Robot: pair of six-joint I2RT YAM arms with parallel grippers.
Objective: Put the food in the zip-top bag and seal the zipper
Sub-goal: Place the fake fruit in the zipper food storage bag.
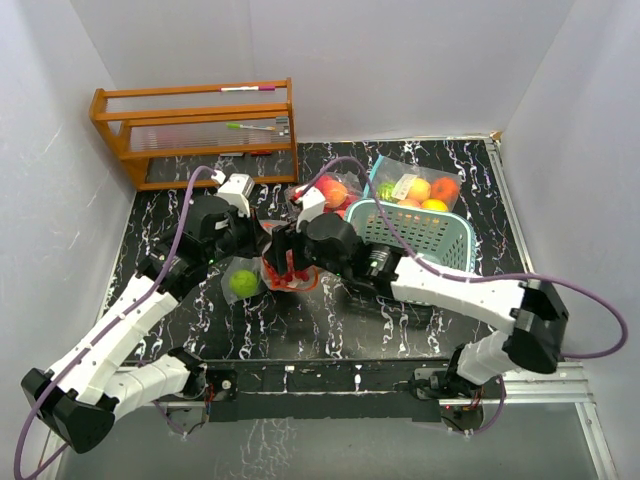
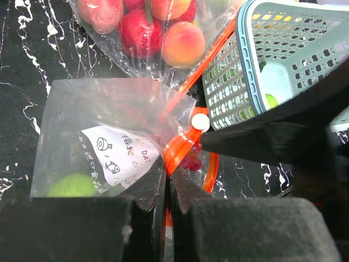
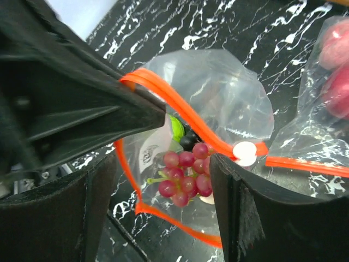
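Observation:
A clear zip-top bag (image 1: 262, 272) with an orange zipper lies at the table's middle. My left gripper (image 1: 260, 246) is shut on its zipper edge (image 2: 180, 150), lifting one lip. The bag holds a green fruit (image 2: 71, 185) behind a white label, and a bunch of red grapes (image 3: 185, 174). My right gripper (image 3: 163, 169) is open and sits over the bag's open mouth, the grapes lying between its fingers, inside the bag. The white zipper slider (image 3: 244, 153) sits at the mouth's far end. In the top view my right gripper (image 1: 290, 258) is close beside the left one.
A teal slatted basket (image 1: 420, 235) stands right of the bag. A second bag of red and peach fruits (image 1: 335, 190) lies behind it, a third with orange and yellow fruits (image 1: 420, 188) lies behind the basket. A wooden rack (image 1: 200, 130) stands back left.

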